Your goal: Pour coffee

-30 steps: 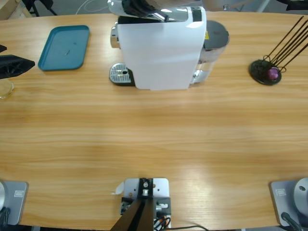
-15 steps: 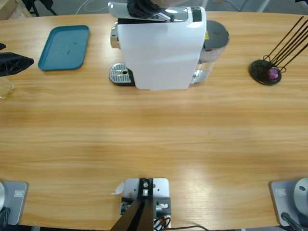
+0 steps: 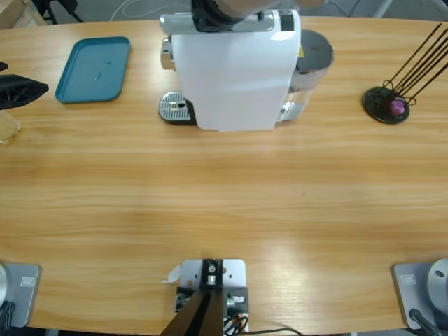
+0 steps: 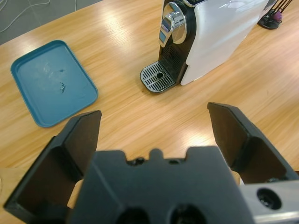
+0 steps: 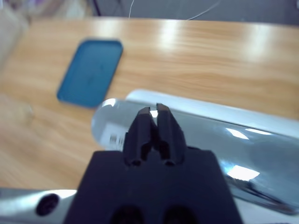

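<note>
The white coffee machine (image 3: 234, 70) stands at the table's back middle, its chrome spout (image 4: 171, 29) over the drip grate (image 4: 159, 77). My right gripper (image 5: 153, 112) is shut, its tips resting on the chrome lever (image 5: 224, 126) on the machine's top; from above it is at the top edge (image 3: 217, 12). My left gripper (image 4: 154, 113) is open and holds nothing. It hovers at the table's far left (image 3: 28, 91), facing the machine. A clear glass (image 3: 7, 129) is cut off by the left edge just below it. The coffee is not visible.
A teal tray (image 3: 94, 68) lies left of the machine, with a few specks on it. A black capsule stand (image 3: 386, 105) with thin rods and a purple capsule sits at the far right. Bare wooden table (image 3: 224, 210) stretches across the front.
My right gripper has shifted a little rightward along the machine's top, and the chrome lever now lies flatter. The left gripper has barely moved.
</note>
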